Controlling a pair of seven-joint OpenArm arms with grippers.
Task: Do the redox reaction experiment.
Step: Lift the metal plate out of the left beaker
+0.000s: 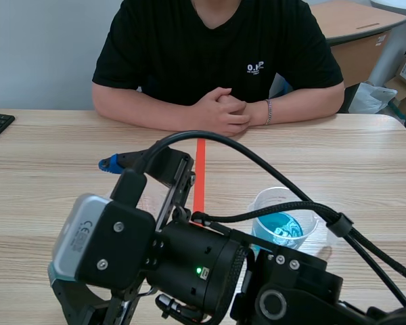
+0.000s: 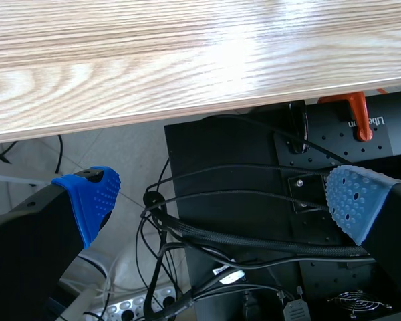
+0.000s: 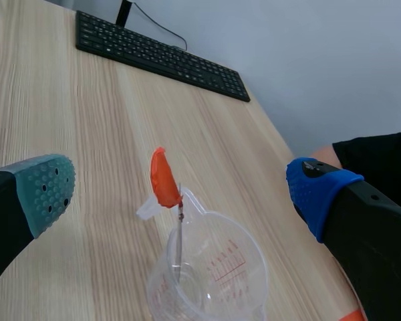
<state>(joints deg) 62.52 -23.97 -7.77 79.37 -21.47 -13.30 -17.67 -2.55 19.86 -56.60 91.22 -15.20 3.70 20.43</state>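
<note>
Although neither arm had hold of anything, the right gripper point(image 3: 180, 186) stood nearest the work. Its fingers were spread wide, with a clear measuring cup point(image 3: 210, 277) just ahead of and between them. A thin rod with an orange top point(image 3: 164, 179) leaned inside that cup by its spout. The left gripper point(image 2: 220, 197) was equally wide open and empty, pointing past the edge of the table point(image 2: 154, 87) at cables point(image 2: 207, 227) below.

In the scene view a clear cup of blue liquid point(image 1: 281, 222) stood on the table, right of the orange tape line point(image 1: 200, 172) and well short of a seated person's clasped hands point(image 1: 222, 108). Whether it was the same cup I could not tell.

Such thin plastic was probably light, smooth and easily squashed or tipped. A gentle grip across the wall below the rim looked safest, keeping it level. The rod seemed best pinched by its orange top.
</note>
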